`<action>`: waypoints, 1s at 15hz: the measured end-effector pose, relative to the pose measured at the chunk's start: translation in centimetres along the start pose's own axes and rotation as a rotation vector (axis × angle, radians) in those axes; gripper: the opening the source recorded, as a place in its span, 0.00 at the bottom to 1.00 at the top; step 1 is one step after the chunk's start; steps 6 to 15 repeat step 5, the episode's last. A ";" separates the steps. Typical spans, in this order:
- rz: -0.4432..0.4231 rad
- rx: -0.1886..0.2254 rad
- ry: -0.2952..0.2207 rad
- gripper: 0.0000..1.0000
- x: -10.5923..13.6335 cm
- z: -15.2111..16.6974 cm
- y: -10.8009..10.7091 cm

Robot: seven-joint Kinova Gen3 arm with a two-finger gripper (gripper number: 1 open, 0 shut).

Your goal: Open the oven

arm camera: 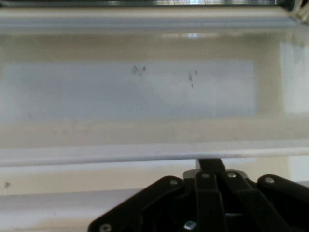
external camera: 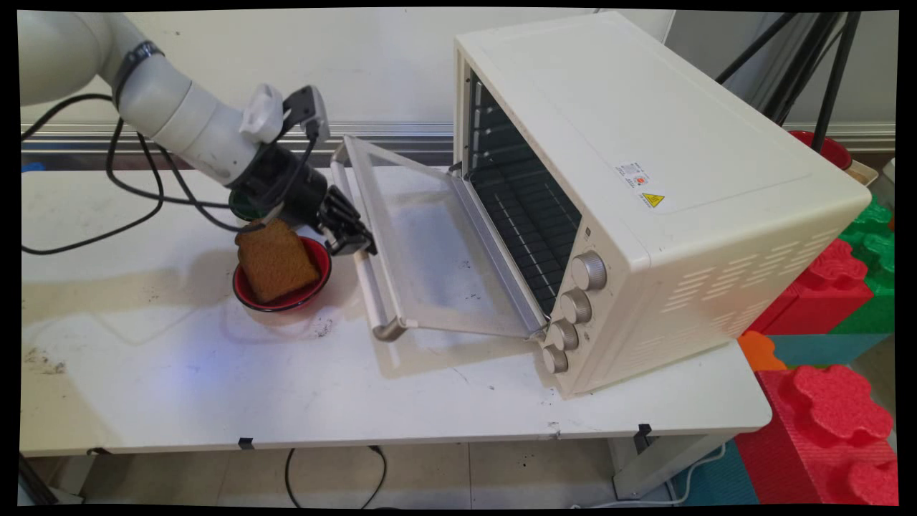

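Claw [external camera: 356,240] touches oven door handle [external camera: 367,283]; toast [external camera: 276,261] in red bowl [external camera: 315,283] beside.

Place: robot lab
Signs: white arm [external camera: 172,115] over worn surface [external camera: 179,373], foam blocks [external camera: 824,423], tripod legs [external camera: 831,64]
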 end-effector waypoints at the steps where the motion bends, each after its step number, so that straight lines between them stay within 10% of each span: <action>1: 0.001 -0.003 -0.008 0.00 -0.5 0.3 0.0; 15: 0.010 -0.016 -0.030 0.00 -2.1 1.2 0.3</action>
